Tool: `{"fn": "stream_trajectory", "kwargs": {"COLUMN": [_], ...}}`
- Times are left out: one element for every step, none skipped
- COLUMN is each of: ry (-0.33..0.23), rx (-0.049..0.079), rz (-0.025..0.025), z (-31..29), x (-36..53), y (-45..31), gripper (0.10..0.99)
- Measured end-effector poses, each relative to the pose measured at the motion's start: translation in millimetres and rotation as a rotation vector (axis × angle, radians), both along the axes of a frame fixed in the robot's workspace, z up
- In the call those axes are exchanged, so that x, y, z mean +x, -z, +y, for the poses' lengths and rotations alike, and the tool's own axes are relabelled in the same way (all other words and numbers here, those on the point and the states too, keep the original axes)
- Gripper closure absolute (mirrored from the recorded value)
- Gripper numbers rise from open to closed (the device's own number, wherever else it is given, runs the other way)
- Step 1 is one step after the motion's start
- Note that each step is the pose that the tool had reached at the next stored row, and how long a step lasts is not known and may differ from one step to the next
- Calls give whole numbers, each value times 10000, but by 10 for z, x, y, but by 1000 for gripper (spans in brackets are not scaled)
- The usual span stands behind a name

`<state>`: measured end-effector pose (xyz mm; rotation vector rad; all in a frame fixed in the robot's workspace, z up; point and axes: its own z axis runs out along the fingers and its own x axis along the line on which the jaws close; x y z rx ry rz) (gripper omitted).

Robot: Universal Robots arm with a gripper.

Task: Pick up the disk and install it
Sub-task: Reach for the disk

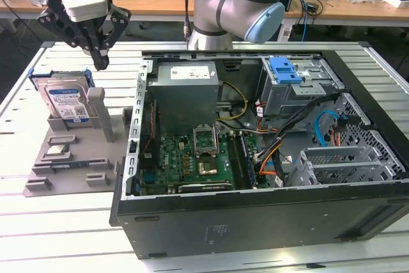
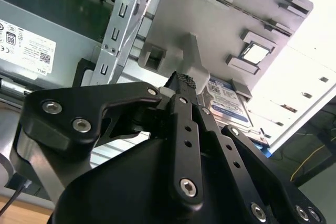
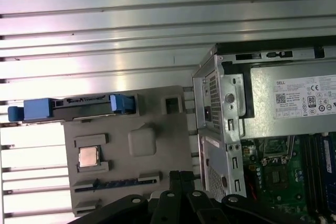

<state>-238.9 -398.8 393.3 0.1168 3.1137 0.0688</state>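
Note:
The disk [image 1: 64, 101] stands on edge in a grey moulded stand [image 1: 70, 158] at the exterior view's left, its blue-and-white label facing forward and its blue bracket around it. In the first wrist view the disk [image 3: 73, 106] appears edge-on, blue bracket ends at both sides. My gripper [image 1: 100, 63] hangs above the stand, a little toward the case from the disk, over the grey upright post [image 1: 102, 114]. It is shut with nothing between its fingers [image 2: 184, 85]. The second wrist view has the disk [image 2: 228, 103] just beyond the fingertips.
An open computer case [image 1: 255, 215] fills the exterior view's middle and right, with a power supply [image 1: 185, 91], motherboard [image 1: 192, 158], cables and a drive cage bearing a blue latch [image 1: 284, 71]. The arm's base [image 1: 236, 11] stands behind the case. A slatted metal table [image 1: 57, 234] carries everything.

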Motion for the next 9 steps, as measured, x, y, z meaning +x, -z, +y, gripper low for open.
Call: {"fn": "stream_trajectory", "kwargs": {"ry": [-1,-1,-2,-2,-2,-1,0,-1,-1], "rx": [0,1,0,0,0,0,1,0,1], "rz": [0,-1,0,0,0,0,0,0,-1], "z": [0,0,0,0,0,0,0,0,0], "x": [-34,-49,-66,-97,-121,-136,-155,-170,-188], "y": [0,0,0,0,0,0,0,0,0], "gripper": [980,980,980,980,980,980,980,980,980]}}
